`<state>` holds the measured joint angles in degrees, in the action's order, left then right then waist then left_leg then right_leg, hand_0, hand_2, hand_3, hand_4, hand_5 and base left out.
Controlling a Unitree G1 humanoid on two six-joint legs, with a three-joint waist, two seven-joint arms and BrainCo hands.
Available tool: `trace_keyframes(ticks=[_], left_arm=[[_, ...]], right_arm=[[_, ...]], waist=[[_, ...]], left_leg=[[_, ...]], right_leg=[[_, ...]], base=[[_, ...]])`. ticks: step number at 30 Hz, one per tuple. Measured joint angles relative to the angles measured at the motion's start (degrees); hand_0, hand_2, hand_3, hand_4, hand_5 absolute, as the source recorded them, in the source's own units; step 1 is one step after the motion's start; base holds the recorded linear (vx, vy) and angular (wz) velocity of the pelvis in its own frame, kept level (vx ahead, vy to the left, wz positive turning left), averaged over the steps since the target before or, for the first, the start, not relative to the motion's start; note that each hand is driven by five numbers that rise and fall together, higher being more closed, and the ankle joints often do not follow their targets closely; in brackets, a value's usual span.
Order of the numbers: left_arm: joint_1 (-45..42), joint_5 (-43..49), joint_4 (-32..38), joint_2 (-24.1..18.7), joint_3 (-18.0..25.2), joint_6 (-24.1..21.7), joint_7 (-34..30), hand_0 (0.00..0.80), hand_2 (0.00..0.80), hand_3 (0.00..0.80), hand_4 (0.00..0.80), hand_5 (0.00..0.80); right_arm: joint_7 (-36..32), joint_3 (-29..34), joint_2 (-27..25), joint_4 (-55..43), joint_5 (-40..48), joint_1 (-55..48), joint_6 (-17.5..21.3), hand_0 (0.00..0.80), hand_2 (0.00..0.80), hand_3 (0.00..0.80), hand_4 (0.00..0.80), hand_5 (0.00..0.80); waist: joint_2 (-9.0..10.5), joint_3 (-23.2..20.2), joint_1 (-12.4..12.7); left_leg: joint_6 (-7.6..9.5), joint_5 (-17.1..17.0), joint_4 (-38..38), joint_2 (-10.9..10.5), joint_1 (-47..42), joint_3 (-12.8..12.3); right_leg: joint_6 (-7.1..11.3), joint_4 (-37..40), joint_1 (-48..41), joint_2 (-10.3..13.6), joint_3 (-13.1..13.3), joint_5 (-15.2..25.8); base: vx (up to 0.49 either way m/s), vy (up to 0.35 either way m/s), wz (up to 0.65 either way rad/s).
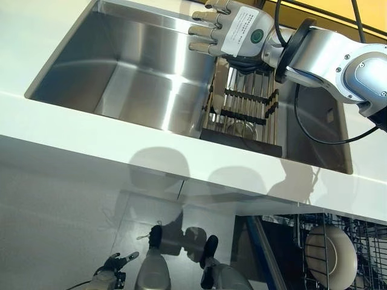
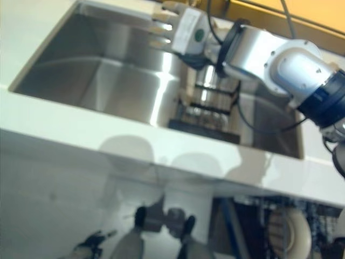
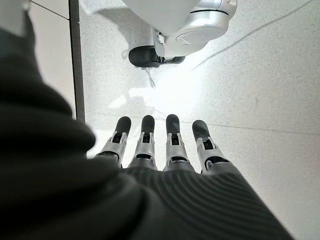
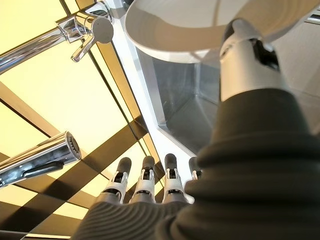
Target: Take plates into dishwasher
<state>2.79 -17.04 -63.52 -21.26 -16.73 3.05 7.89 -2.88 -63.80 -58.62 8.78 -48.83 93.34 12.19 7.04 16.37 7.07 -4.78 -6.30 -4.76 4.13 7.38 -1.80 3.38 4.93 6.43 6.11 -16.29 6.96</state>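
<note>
Silver fingers (image 4: pixel 145 180) of right hand (image 1: pixel 233 30) straight and spread, nothing curled. Hand hangs over the far edge of the steel sink (image 1: pixel 121 72), right above the dark drying rack (image 1: pixel 245 106) sitting in the sink's right part.

Right wrist view: thumb (image 4: pixel 245 55) points at the underside of a white plate (image 4: pixel 175 25). Thumb tip overlaps the plate's rim; cannot tell if it's touching. Fingers are clear of it. In the eye views the plate is not clearly visible at the hand, so its exact place relative to the rack is unclear.

Chrome tap (image 4: pixel 85 25) and a pull-out sprayer (image 4: pixel 50 150) show past the fingers, far side of the sink.

White countertop (image 1: pixel 91 133) runs along the sink's near edge. Below it, near right: dishwasher rack (image 1: pixel 363 241) with a second plate (image 1: pixel 329 254) standing upright in the wires.

Left hand (image 1: pixel 112 269) low at near left, over the pale floor (image 3: pixel 250 75), fingers straight, holding nothing.
</note>
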Motion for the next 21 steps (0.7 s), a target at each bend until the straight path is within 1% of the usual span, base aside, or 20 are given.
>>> trace_keyframes(ticks=[5,9,11,15,16,18,19,20,21], left_arm=[[0.0,0.0,0.0,0.0,0.0,-0.1,0.0,0.0,0.0,0.0,0.0,0.0],[0.0,-0.1,0.0,0.0,0.0,-0.2,0.0,0.0,0.0,0.0,0.0,0.0],[0.0,-0.1,0.0,0.0,0.1,-0.6,0.0,0.0,0.0,0.0,0.0,0.0],[0.1,-0.8,0.1,0.0,0.1,-1.2,-0.1,0.0,0.0,0.0,0.0,0.0],[0.1,-0.8,0.1,0.0,0.1,-1.2,-0.1,0.0,0.0,0.0,0.0,0.0],[0.1,-0.8,0.1,0.0,0.1,-1.2,-0.1,0.0,0.0,0.0,0.0,0.0],[0.1,-0.8,0.1,0.0,0.1,-1.2,-0.1,0.0,0.0,0.0,0.0,0.0],[0.1,-0.8,0.1,0.0,0.1,-1.2,-0.1,0.0,0.0,0.0,0.0,0.0],[0.1,-1.3,0.2,0.0,0.1,-1.3,-0.1,0.0,0.0,0.0,0.0,0.0]], right_arm=[[-1.2,0.0,0.5,-0.6,-0.1,0.0,0.5,0.0,0.0,0.0,0.0,0.0],[-3.3,-0.1,0.9,-1.4,-1.4,0.0,1.6,0.0,0.0,0.0,0.0,0.0],[-5.1,-0.3,0.9,-1.4,-3.3,0.0,2.3,0.0,0.0,0.0,0.0,0.0],[-8.1,-1.6,1.0,-1.3,-4.7,-0.2,3.0,0.0,0.0,0.0,0.0,0.0],[-8.7,-1.8,1.0,-1.3,-4.9,-0.2,3.1,0.157,0.157,0.157,0.157,0.157],[-9.5,-1.9,1.2,-0.9,-5.8,-0.6,3.4,0.433,0.433,0.433,0.433,0.433],[-9.6,-1.9,1.2,-0.8,-5.9,-0.7,3.4,0.464,0.464,0.464,0.464,0.464],[-9.9,-1.9,1.4,-0.8,-6.3,-0.8,3.4,0.524,0.524,0.524,0.524,0.524],[-10.3,-1.9,1.7,-0.7,-6.4,-0.9,3.4,0.8,0.8,0.8,0.8,0.8]], waist=[[-0.52,0.5,0.1],[-1.13,1.2,0.1],[-1.46,1.9,0.1],[-1.52,2.9,0.1],[-1.54,3.0,0.1],[-1.55,3.1,0.1],[-1.55,3.1,0.1],[-1.55,3.1,0.1],[-1.55,3.1,0.1]], left_leg=[[0.0,0.0,0.0,0.0,0.7,0.0],[0.0,0.0,0.0,0.0,1.4,0.0],[0.0,0.0,0.0,-0.1,1.4,0.0],[0.0,0.0,0.0,-0.1,1.5,0.0],[0.0,0.0,0.0,-0.1,1.5,0.0],[0.0,0.0,0.0,0.0,1.5,0.0],[0.0,0.0,0.0,0.0,1.5,0.0],[0.0,0.0,0.0,0.0,1.6,0.0],[0.0,0.0,0.0,0.0,1.6,0.0]], right_leg=[[0.15,0.0,0.6,0.0,0.0,-0.1],[-0.06,0.0,1.4,0.0,0.0,0.0],[-0.05,0.0,1.4,0.0,0.0,0.0],[-0.05,0.0,1.5,0.0,-0.1,0.0],[-0.05,0.0,1.5,0.0,-0.1,0.0],[-0.05,0.0,1.5,0.0,-0.1,0.0],[-0.05,0.0,1.5,0.0,-0.1,0.0],[-0.05,0.0,1.6,0.0,-0.1,0.0],[-0.05,0.0,1.6,0.0,-0.1,0.0]], base=[[-0.002,0.006,0.0],[0.0,0.0,0.0],[0.0,0.0,0.0],[0.0,0.0,0.0],[0.0,0.0,0.0],[0.0,0.0,0.0],[0.0,0.0,0.0],[0.0,0.0,0.0],[0.0,0.0,0.0]])
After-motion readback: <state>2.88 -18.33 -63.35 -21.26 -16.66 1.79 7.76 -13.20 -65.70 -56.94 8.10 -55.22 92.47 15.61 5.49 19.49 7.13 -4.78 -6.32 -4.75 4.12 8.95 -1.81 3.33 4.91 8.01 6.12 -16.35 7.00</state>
